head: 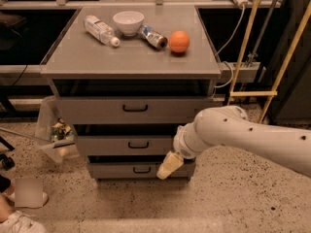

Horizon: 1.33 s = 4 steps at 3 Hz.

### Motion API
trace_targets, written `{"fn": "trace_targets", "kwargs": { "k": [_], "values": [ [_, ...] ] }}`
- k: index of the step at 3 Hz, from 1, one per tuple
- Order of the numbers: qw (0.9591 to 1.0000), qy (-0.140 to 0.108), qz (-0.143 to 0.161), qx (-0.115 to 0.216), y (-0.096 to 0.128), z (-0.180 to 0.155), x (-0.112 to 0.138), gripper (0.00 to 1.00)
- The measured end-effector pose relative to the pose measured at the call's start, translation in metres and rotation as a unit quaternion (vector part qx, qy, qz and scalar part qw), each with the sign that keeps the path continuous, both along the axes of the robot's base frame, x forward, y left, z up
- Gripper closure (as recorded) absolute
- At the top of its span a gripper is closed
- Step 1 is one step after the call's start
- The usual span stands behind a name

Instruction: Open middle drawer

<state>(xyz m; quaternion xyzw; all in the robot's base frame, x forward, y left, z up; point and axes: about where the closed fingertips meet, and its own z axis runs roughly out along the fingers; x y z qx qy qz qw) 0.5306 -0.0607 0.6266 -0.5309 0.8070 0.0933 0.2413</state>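
Observation:
The grey cabinet has three drawers alike. The middle drawer point(112, 145) is shut, with its small black bar handle point(138, 144) centred on the front. The top drawer point(97, 110) is above it and the lowest drawer point(121, 170) below it. My white arm comes in from the right. My gripper point(168, 167) hangs in front of the lowest drawer's right part, below and right of the middle drawer's handle, and touches no handle.
On the cabinet top point(97, 57) lie a plastic bottle point(100, 30), a white bowl point(128, 22), a can on its side point(152, 37) and an orange point(179, 41). A clear bin point(54, 130) stands left of the cabinet. Yellow poles point(286, 57) and cables stand at the right.

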Motion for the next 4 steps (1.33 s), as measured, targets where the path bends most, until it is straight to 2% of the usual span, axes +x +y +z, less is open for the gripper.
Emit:
{"fn": "trace_targets", "kwargs": {
  "k": [1,2,3,4],
  "values": [
    [0.9999,-0.009,-0.002,0.004,0.002,0.003,0.004,0.00],
    [0.9994,-0.025,-0.007,-0.022,0.002,-0.009,0.006,0.00],
    [0.9960,-0.067,-0.010,-0.059,-0.004,-0.031,0.014,0.00],
    [0.9915,-0.101,-0.012,-0.081,-0.004,-0.039,0.050,0.00]
  ]
}}
